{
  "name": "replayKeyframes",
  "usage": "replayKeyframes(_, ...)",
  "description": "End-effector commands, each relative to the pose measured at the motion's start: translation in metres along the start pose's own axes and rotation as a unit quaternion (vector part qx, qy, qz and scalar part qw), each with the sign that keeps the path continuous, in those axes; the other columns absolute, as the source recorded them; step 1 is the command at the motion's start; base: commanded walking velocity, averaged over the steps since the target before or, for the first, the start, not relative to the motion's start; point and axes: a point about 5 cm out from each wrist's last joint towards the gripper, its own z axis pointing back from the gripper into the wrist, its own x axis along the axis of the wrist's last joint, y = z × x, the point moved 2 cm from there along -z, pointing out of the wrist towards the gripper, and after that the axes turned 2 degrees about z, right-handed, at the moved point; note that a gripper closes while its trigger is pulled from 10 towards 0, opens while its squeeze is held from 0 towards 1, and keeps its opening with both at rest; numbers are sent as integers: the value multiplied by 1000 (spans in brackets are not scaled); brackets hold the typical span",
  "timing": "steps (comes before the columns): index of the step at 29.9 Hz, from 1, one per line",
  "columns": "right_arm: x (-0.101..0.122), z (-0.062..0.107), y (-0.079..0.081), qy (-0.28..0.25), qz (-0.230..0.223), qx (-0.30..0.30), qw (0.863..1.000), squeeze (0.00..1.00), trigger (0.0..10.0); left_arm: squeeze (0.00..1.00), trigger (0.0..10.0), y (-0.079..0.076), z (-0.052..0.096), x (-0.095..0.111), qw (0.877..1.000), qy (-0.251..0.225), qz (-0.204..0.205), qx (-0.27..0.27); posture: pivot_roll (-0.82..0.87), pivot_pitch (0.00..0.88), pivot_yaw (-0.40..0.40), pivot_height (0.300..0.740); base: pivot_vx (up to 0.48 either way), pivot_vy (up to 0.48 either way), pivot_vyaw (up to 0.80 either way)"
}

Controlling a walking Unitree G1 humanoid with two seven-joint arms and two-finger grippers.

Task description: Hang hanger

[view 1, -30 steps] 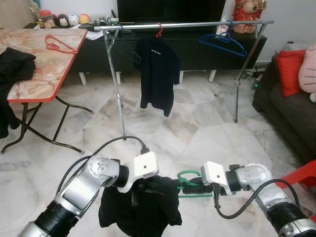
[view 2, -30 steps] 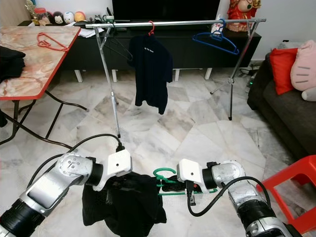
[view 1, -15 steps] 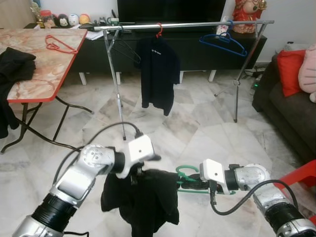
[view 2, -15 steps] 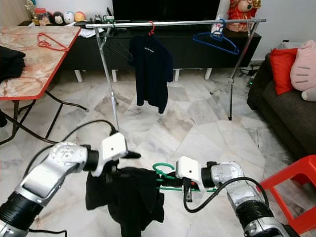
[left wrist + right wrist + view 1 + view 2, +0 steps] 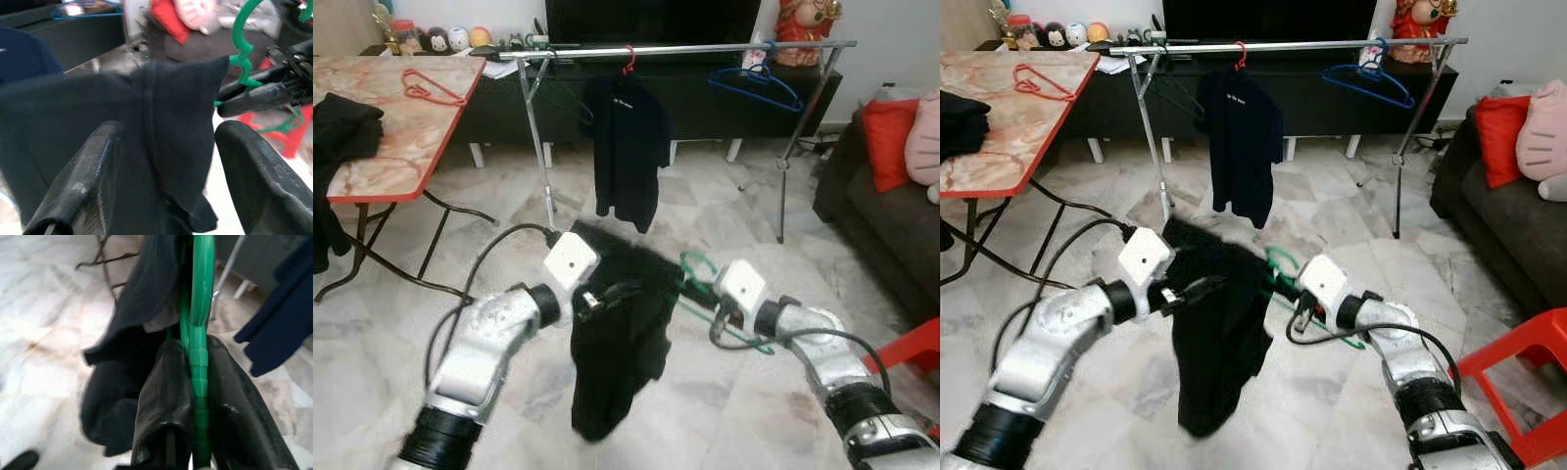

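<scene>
You've just raised both arms: black shirt on green hanger now up off floor, nearer clothes rail. Right gripper fingers clamp hanger; left gripper fingers wide in front of shirt. Hooking comes next.

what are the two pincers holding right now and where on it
The right pincer is shut on the green hanger, at its neck just below the hook. The left pincer is empty in front of the black shirt on that hanger, fingers apart.

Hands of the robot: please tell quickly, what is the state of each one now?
Left hand: open, its fingers in front of the black cloth garment.
Right hand: closed on the green plastic hanger.
</scene>
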Motion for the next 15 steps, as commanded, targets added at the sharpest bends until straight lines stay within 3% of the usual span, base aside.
replayKeyframes(1, 14, -4, -11, -31, -17, -43, 998, 0, 0, 0, 10000, 0, -6, -5, 999, 1, -6, 51, -8, 0, -84, 740, 0, 0, 0)
replayKeyframes(5, 19, -11, -8, -44, -32, -47, 997, 0, 0, 0, 10000, 1, -12, -13, 995, 13, 7, 100, -8, 0, -85, 740, 0, 0, 0)
replayKeyframes(11, 22, -15, -4, -38, -24, -25, 999, 0, 0, 0, 10000, -11, -22, -44, 986, 112, -3, 125, -10, 0, -104, 740, 0, 0, 0)
replayKeyframes(15, 26, -14, -9, -37, -24, -27, 999, 0, 0, 0, 10000, -13, -25, -50, 979, 135, 12, 150, -11, 0, -116, 740, 0, 0, 0)
